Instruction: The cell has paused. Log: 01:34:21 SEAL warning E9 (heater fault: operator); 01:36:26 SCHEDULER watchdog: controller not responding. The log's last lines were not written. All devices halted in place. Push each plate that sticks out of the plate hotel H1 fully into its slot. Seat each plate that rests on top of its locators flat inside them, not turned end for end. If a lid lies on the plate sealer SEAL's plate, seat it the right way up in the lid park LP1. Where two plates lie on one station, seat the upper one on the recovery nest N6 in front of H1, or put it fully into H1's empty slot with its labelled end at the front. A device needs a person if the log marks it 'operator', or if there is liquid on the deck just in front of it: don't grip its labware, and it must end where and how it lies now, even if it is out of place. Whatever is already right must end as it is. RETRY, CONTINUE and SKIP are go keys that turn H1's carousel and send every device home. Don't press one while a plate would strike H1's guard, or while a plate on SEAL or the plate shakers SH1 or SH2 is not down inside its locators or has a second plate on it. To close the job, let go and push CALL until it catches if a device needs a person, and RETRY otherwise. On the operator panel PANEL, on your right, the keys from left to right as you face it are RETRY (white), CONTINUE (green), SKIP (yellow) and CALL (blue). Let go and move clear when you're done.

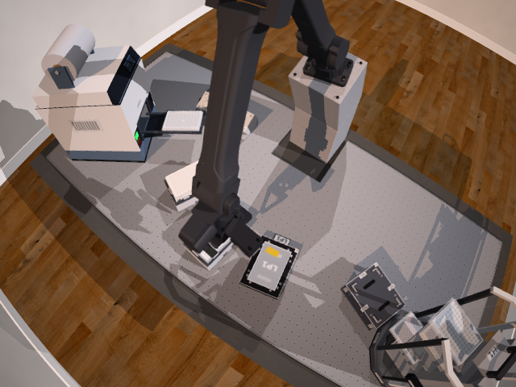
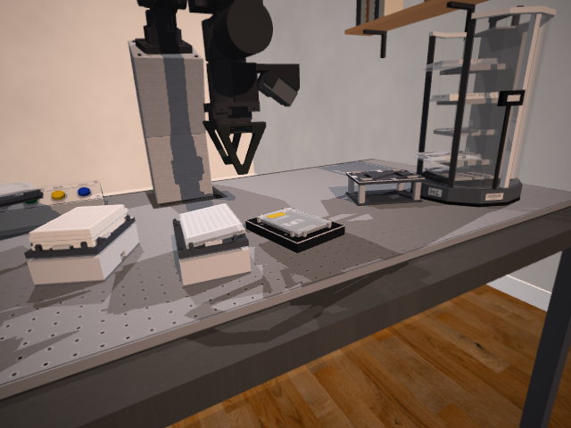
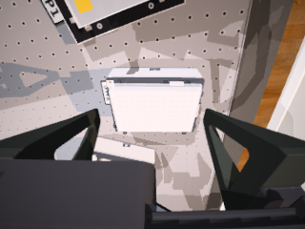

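My gripper (image 3: 152, 114) is open and empty. It hangs well above a white well plate (image 3: 154, 107) that lies on a plate shaker (image 2: 211, 258), with the plate centred between my fingers in the wrist view. In the exterior view the gripper (image 2: 235, 154) is high over that plate (image 2: 210, 224). I cannot tell if the plate is down inside its locators. Right of it, the lid park LP1 (image 2: 294, 227) holds a clear lid with a yellow label (image 1: 269, 264). A second shaker (image 2: 80, 253) at the left carries a thick white stack that looks like two plates (image 2: 78, 224).
The sealer (image 1: 100, 108) at the back left has a white plate (image 1: 182, 120) on its drawer. The empty nest N6 (image 2: 384, 179) stands before the plate hotel H1 (image 2: 475, 111), which holds plates (image 1: 454, 326). The key panel (image 2: 71, 193) is behind the left shaker. The arm's pedestal (image 2: 172, 119) stands behind.
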### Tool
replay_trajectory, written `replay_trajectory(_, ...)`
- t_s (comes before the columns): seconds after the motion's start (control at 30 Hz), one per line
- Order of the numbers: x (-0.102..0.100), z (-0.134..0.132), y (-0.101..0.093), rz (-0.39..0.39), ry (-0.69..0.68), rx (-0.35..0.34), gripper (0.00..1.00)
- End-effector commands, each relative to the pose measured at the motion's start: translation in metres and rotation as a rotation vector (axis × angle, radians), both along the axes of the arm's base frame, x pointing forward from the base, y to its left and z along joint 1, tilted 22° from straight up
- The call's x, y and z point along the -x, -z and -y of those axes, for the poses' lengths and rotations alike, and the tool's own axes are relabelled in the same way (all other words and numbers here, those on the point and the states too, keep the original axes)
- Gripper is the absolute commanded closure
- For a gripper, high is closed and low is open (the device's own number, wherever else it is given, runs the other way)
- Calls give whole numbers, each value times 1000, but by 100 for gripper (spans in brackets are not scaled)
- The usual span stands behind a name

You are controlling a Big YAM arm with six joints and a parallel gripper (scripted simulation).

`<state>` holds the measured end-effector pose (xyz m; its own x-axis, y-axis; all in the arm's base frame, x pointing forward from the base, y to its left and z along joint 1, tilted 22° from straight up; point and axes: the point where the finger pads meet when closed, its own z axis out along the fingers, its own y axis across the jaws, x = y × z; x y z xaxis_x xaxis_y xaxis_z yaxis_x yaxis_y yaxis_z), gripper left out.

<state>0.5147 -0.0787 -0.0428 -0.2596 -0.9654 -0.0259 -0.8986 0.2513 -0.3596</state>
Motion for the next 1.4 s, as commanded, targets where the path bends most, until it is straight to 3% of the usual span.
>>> replay_trajectory(0.0, -13, 5, -25, 43, -3, 7, 0)
replay_trajectory(0.1, 2, 2, -24, 20, -3, 4, 0)
replay_trajectory(0.77, 19, -5, -68, 20, -4, 2, 0)
replay_trajectory(0.87, 19, -5, -64, 9, -4, 0, 0)
replay_trajectory(0.9, 19, -5, -75, 25, -4, 2, 0)
replay_trajectory(1.37, 32, -9, -107, 26, -2, 1, 0)
